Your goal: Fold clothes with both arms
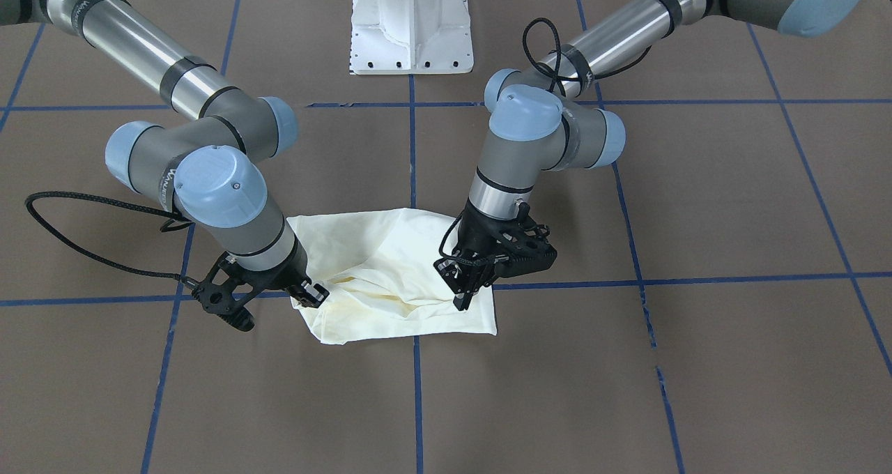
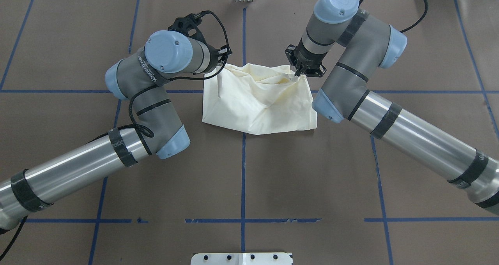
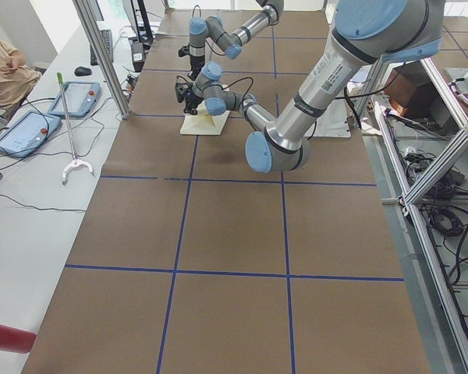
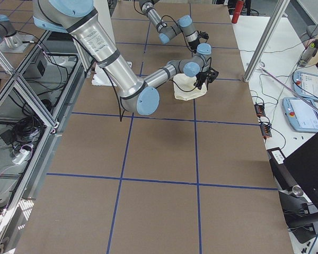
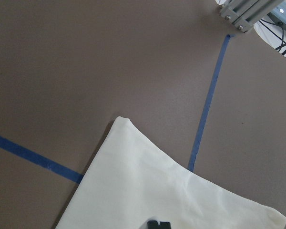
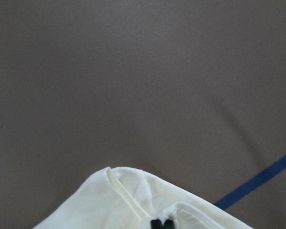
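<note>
You had the brown table (image 1: 732,202), gridded with blue tape (image 1: 697,279), nearly bare. The white pedestal base (image 1: 411,28) stood at the robot's edge, well apart from the work. The left arm (image 2: 78,167) and right arm (image 2: 421,140) both reached in over the middle. In the overhead view the left wrist partly hid its own gripper, and a joint cap of the right arm overlapped the cloth's edge. The folded cream-white shirt (image 2: 249,105) lay across a tape crossing, flat on the robot's side and rumpled on yours. The left gripper (image 1: 463,298) pointed down onto the shirt's corner, its jaws closed together on the fabric. The right gripper (image 1: 313,294) sat at the opposite corner, jaws pinched tight on a bunched fold.
</note>
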Robot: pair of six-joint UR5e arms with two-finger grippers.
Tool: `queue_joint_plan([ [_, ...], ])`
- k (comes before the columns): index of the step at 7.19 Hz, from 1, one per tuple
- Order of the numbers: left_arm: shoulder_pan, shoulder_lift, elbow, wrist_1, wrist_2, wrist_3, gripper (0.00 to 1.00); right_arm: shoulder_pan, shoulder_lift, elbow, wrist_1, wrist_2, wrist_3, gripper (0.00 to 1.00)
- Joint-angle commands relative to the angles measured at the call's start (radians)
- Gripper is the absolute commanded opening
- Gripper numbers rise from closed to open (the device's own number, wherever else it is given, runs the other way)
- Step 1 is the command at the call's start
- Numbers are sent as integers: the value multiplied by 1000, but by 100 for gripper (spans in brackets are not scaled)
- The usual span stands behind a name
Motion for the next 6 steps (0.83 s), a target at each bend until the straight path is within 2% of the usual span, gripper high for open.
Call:
queue_joint_plan([
  [1, -2, 8, 5, -14, -7, 21, 16, -1, 13, -14, 6, 8, -8, 0],
  [2, -18, 29, -42, -42, -19, 63, 46, 1, 16, -14, 6, 8, -8, 0],
  [3, -18, 128, -88, -107, -78, 95, 41, 1, 17, -14, 6, 8, -8, 0],
  [4, -18, 175, -139, -136, -93, 95, 5, 1, 19, -14, 6, 8, -7, 0],
  [5, -6, 188, -142, -144, -99, 97, 0, 1, 19, -12, 6, 8, -7, 0],
  [6, -5, 242, -162, -214, -163, 139, 0, 1, 19, -12, 6, 8, -7, 0],
])
